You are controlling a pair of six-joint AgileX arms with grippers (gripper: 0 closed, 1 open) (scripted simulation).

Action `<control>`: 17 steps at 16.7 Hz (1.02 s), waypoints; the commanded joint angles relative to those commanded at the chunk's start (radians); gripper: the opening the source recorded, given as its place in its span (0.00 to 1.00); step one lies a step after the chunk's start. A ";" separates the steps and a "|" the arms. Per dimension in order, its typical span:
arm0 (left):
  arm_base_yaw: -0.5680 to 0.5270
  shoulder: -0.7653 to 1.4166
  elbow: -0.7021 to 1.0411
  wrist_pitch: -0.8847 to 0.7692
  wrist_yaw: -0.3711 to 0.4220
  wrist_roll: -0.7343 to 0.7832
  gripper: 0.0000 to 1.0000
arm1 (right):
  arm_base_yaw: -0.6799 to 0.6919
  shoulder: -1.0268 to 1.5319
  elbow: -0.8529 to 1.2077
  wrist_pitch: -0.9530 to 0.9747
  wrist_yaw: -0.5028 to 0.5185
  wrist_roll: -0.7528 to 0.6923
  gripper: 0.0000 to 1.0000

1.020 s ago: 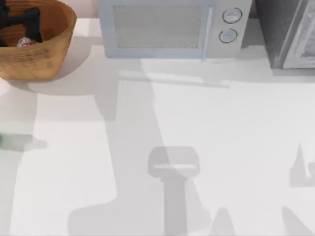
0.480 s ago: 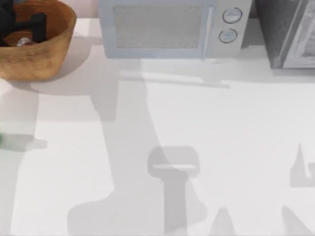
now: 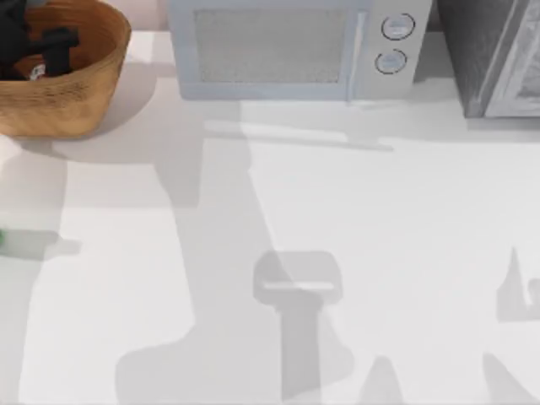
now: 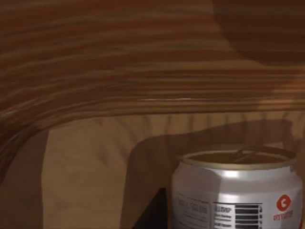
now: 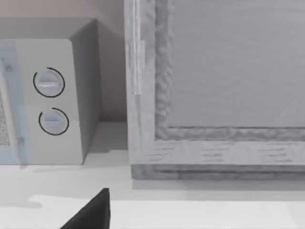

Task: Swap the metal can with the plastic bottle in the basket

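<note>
Left hand [image 3: 38, 51]: inside the basket [image 3: 84, 84] at the counter's [image 3: 337, 211] ten o'clock corner, over the metal can [image 3: 35, 72]; finger spread cannot be told.
Metal can: upright on basket floor.
Plastic bottle [image 3: 2, 240]: counter's nine o'clock edge.

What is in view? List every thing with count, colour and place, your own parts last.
basket: one, orange-brown wicker, table's far left corner.
metal can: one, white with red logo and gold top, upright inside the basket.
plastic bottle: one, green, at the table's left edge, mostly cut off.
microwave: one, pale grey, two dials, back centre.
cabinet: one, grey, back right, beside the microwave.
table: one, white.
left gripper: one, black, down inside the basket at the can.
right gripper: one, black, idle, facing the microwave and cabinet.
</note>
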 joint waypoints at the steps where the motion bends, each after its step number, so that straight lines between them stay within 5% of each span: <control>1: 0.000 0.000 0.000 0.000 0.000 0.000 0.40 | 0.000 0.000 0.000 0.000 0.000 0.000 1.00; 6: 0.000 0.000 0.000 0.000 0.000 0.000 0.02 | 0.000 0.000 0.000 0.000 0.000 0.000 1.00; 17: -0.007 -0.045 -0.007 -0.003 0.005 -0.004 0.00 | 0.000 0.000 0.000 0.000 0.000 0.000 1.00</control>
